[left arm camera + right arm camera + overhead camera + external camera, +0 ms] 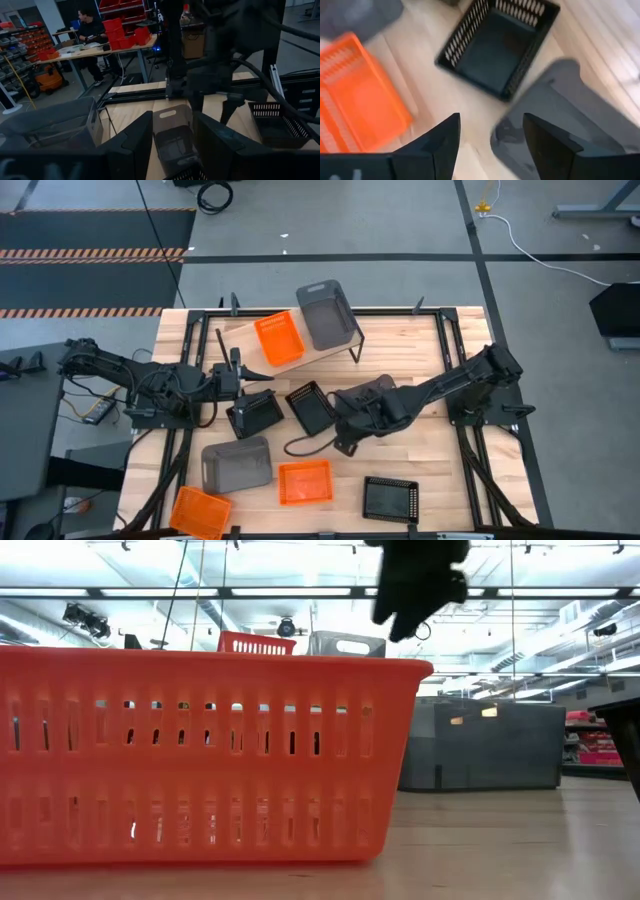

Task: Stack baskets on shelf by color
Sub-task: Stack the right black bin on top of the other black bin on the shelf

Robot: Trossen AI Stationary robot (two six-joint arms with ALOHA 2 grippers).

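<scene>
Two baskets sit on the shelf (330, 352), one orange (278, 339), one grey (328, 313); seven remain below it on the counter (440, 480); the right claw (341, 402) gapes empty, the left claw (262, 378) open, nothing visibly gripped.

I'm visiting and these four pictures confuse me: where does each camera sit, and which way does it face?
High view: above the table, looking straight down on the shelf, the scattered baskets and both arms.
Low view: at tabletop height, looking level past an orange basket into the room; one arm hangs in from above.
Left wrist view: on the left arm, looking past its own fingers toward the right arm and a seated person.
Right wrist view: looking down past its open fingers at a black basket.
Shared: the high view also shows that black basket.
</scene>
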